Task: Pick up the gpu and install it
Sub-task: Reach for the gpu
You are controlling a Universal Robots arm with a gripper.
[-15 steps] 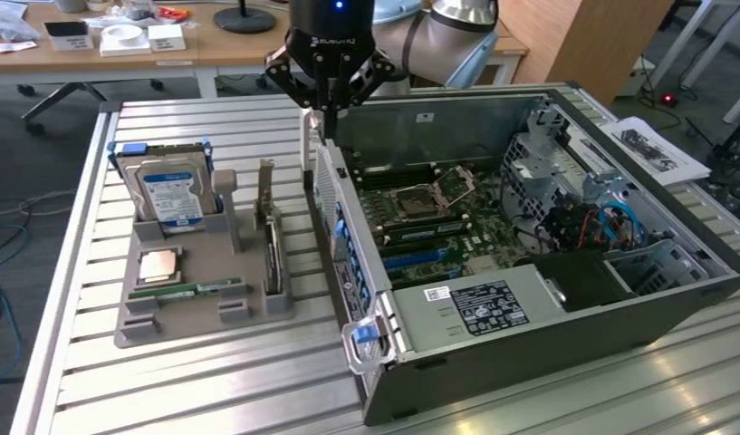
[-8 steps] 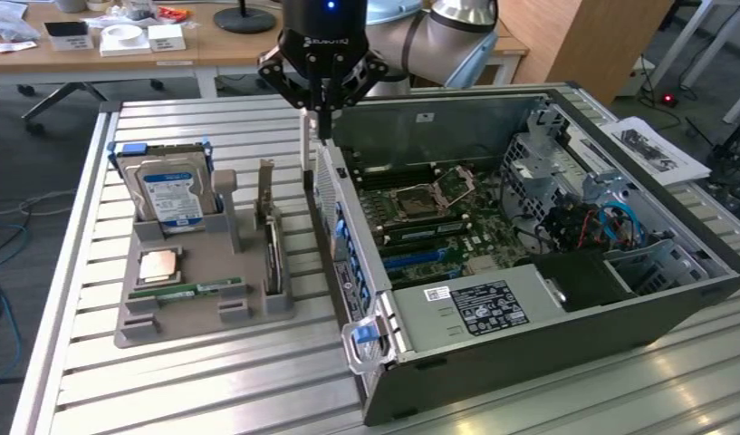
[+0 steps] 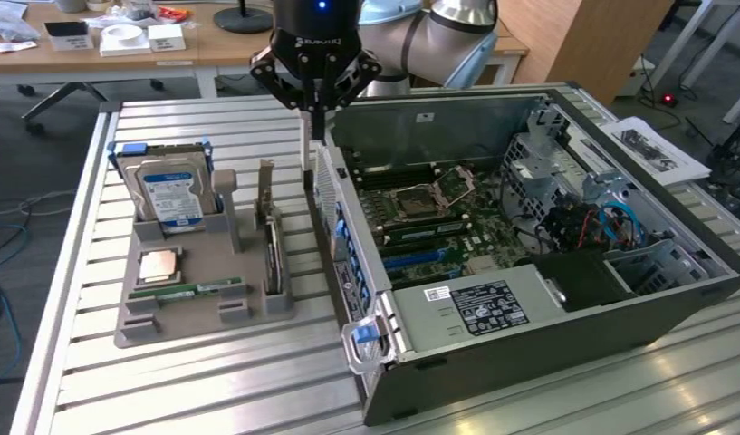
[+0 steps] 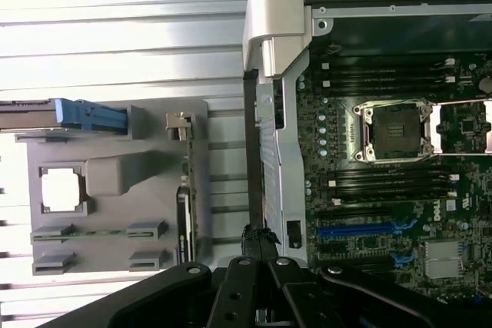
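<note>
The gpu (image 3: 273, 254), a thin dark card with a long pale metal end bracket, stands on edge in a slot of a grey plastic holder tray (image 3: 164, 322). It sits in the slot closest to the open dark-grey computer case (image 3: 527, 362), and a narrow strip of desk separates the tray from the case's perforated rear panel. Nothing is touching the card.

From where I stand, the black claw (image 3: 308, 136) hangs over that strip, above the far corner of the rear panel. It is nearer the case than the card. Its fingers are pinched fully together and I can't see anything gripped between them.

The rest of the tray lies on the side of the gpu away from the case:
- A silver hard drive with a blue label (image 3: 170, 190) stands upright in a cradle.
- A square silver processor chip (image 3: 160, 265) lies flat in a pocket.
- A narrow green memory stick (image 3: 188, 292) stands on edge just in front of the chip.

The case lies on its side with the panel off, so the green motherboard (image 3: 442, 227) and its bare processor socket face up. Tray and case both rest on the slatted aluminium desk (image 3: 200, 390).
</note>
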